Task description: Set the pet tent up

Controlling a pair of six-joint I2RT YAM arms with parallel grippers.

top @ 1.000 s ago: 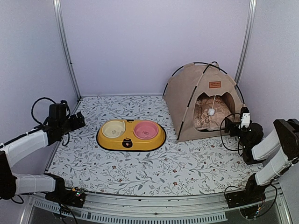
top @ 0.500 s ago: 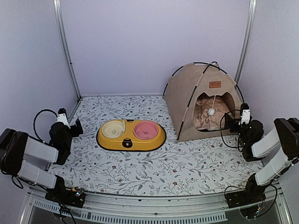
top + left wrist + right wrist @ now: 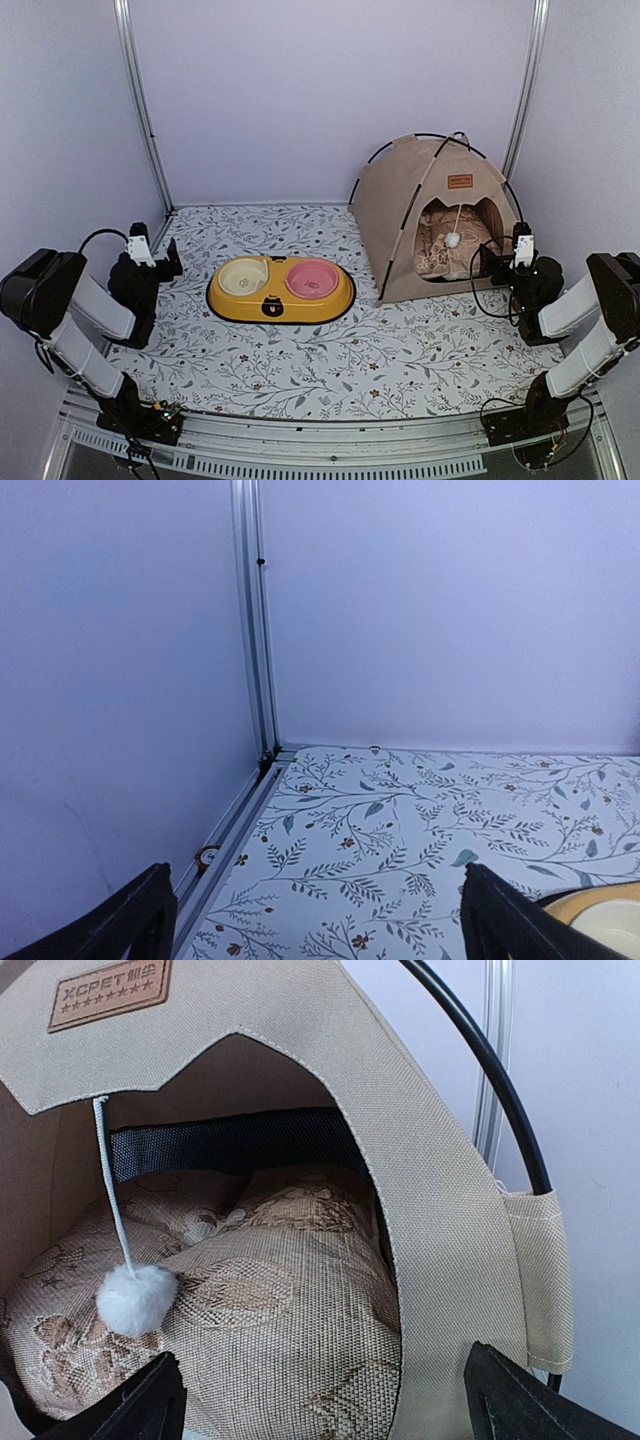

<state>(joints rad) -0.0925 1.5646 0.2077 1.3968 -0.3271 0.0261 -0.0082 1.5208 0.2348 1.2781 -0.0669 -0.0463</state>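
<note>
Left gripper: fingers wide apart, holding nothing; it hangs over the left edge of the floral mat.
Left wrist view only: the corner post straight ahead between the fingers, and a sliver of the yellow feeding dish just past the right finger.
Yellow feeding dish: on the mat, to the right of the left fingers and apart from them, one cream bowl and one pink.
Pet tent: standing at the back right of the mat, its arched doorway facing the right fingers, close ahead of them.
Right wrist view only: the brown label lettering, the mesh at the back, the black pole running into a fabric sleeve, and the weave of the floral pillow inside.
Pom-pom: hanging on a cord in the doorway, in front of the pillow, above the left finger.
Right gripper: fingers spread wide, empty, not touching the tent.
Since a second ago: the left arm has folded back, its elbow now in view at the far left; the right gripper has edged slightly; tent and dish unchanged.
</note>
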